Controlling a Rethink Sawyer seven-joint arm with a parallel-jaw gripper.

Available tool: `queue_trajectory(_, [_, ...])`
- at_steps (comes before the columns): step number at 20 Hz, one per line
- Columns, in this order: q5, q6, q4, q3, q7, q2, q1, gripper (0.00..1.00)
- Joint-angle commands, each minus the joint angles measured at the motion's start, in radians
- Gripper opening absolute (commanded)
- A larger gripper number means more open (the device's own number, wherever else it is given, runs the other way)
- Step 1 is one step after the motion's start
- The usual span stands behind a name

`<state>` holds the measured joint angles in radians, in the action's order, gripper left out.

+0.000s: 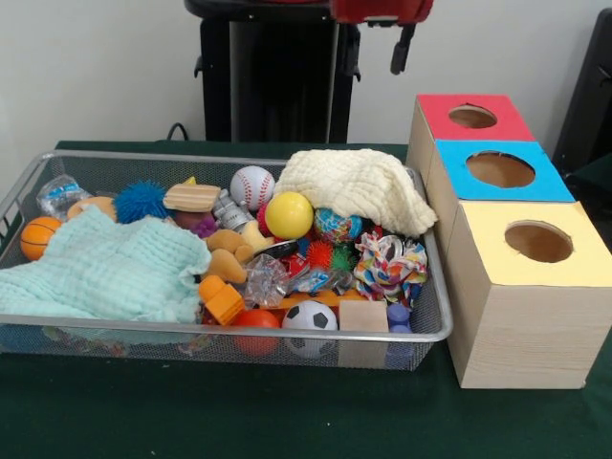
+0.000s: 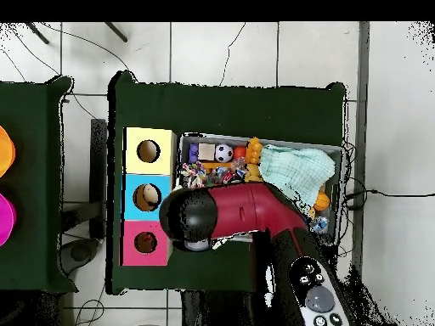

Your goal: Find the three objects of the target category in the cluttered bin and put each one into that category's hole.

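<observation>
Covering the table, dark green cloth (image 1: 287, 411) holds the bin (image 1: 229, 330); fingers' state unclear.

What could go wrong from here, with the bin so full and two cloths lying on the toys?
1. The cream cloth and the mint cloth cover part of the bin, so targets may stay hidden under them.
2. The toys are tightly piled around the yellow ball; a grasp may catch a neighbour.
3. In the overhead view the arm blocks much of the bin.

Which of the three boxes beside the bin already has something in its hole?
The blue-topped middle box: the overhead view shows a pale object in its hole; the yellow and red holes look empty.
</observation>
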<state>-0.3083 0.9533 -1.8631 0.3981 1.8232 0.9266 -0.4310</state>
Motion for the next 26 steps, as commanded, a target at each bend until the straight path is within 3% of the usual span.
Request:
queue_trajectory(1, [-0.123,-0.116,0.097,-0.012,-0.066,-0.118,-0.062,1.00])
queue_trajectory(14, [-0.257,-0.119,0.244,0.053,-0.214,-0.246,-0.160,1.00])
queue_trajectory(26, [-0.363,-0.186,0.308,0.088,-0.244,-0.354,-0.236,1.00])
